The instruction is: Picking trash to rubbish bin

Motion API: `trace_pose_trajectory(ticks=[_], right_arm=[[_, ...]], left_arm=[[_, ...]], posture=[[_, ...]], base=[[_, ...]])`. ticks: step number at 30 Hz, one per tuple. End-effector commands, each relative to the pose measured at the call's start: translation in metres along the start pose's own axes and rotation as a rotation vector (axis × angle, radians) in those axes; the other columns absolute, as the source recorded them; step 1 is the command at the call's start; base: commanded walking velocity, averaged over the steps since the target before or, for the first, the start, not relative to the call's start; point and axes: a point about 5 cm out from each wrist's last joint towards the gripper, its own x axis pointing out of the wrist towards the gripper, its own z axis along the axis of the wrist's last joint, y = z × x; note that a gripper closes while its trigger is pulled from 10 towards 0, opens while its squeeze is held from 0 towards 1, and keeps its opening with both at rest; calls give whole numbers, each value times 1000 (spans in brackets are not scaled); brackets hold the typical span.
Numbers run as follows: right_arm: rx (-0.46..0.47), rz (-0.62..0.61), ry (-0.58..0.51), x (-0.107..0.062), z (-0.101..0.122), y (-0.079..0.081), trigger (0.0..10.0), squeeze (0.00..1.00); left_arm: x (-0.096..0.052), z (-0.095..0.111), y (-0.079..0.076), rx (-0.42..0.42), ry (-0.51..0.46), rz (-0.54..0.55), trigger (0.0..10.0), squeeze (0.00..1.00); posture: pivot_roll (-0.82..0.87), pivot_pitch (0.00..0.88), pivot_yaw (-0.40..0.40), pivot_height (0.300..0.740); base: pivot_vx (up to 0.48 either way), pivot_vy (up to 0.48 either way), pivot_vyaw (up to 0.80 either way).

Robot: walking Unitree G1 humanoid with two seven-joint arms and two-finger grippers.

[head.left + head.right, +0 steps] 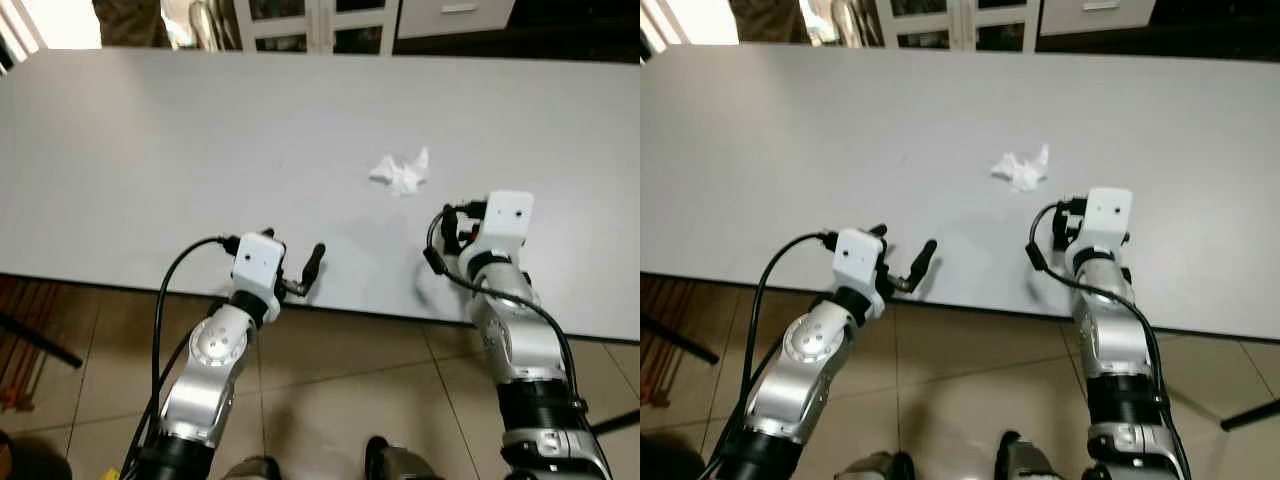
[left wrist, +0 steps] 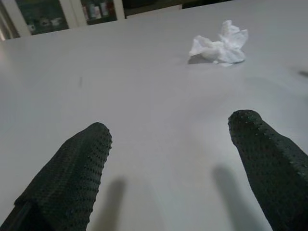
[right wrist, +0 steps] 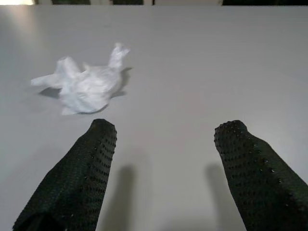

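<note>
Floor (image 1: 340, 390): beige tiles under the table's near edge
Left gripper (image 2: 168, 159): low over the near edge of the table, fingers (image 2: 77, 173) spread apart, nothing between them
Right gripper (image 3: 163, 163): over the table just short of the tissue, fingers (image 3: 255, 168) spread apart, nothing held; the tissue lies ahead and off to the left finger's side
Table (image 1: 150, 150): wide, pale grey, plain top
Tissue (image 1: 401, 171): crumpled white wad lying on the table, apart from both grippers, nearer the right one
Cabinets (image 1: 320, 25): white, glass-fronted, beyond the table's far edge
</note>
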Motion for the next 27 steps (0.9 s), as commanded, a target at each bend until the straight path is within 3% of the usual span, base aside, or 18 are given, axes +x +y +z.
trace_pose_trajectory(ticks=[1,14,27], right_arm=[[5,15,-17,2,4,2,10000,0],[-3,16,-39,6,4,2,10000,0],[25,84,-56,22,14,13,10000,0]], left_arm=[[-3,1,1,4,-1,5,10000,0],[-5,2,0,6,14,10,10000,0],[-21,1,6,18,44,26,10000,0]], posture=[[35,164,48,740],[34,176,47,740],[91,231,52,740]], base=[[0,0,0],[0,0,0],[0,0,0]])
